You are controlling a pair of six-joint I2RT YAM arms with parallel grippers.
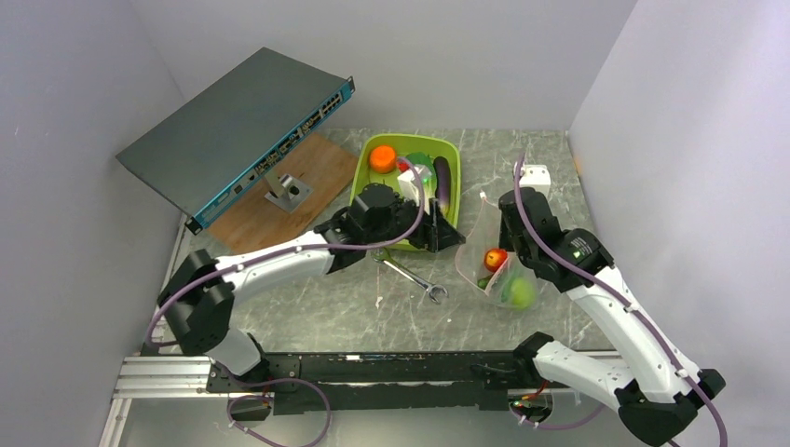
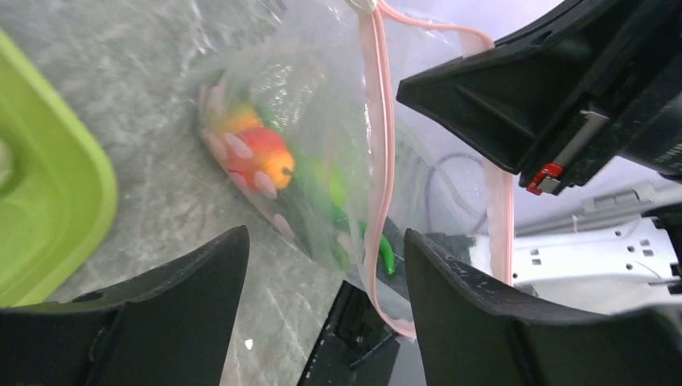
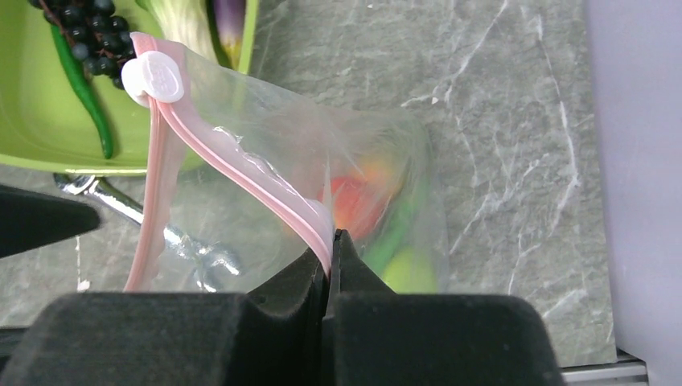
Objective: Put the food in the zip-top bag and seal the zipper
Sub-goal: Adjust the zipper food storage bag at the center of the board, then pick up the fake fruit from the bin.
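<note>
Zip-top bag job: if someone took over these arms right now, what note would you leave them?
Left pincer: open, empty, near the bag's mouth.
Right pincer: shut on the zipper, holding the zip-top bag open.
Done: tomato and round green fruit are in the bag.
To do: orange, eggplant, grapes and green chili pepper sit in the green tub; bag them, then seal.

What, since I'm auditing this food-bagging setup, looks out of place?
A silver wrench lies on the table between the green tub and the zip-top bag: a tool, not food. Behind, a network switch sits tilted on a stand.
</note>
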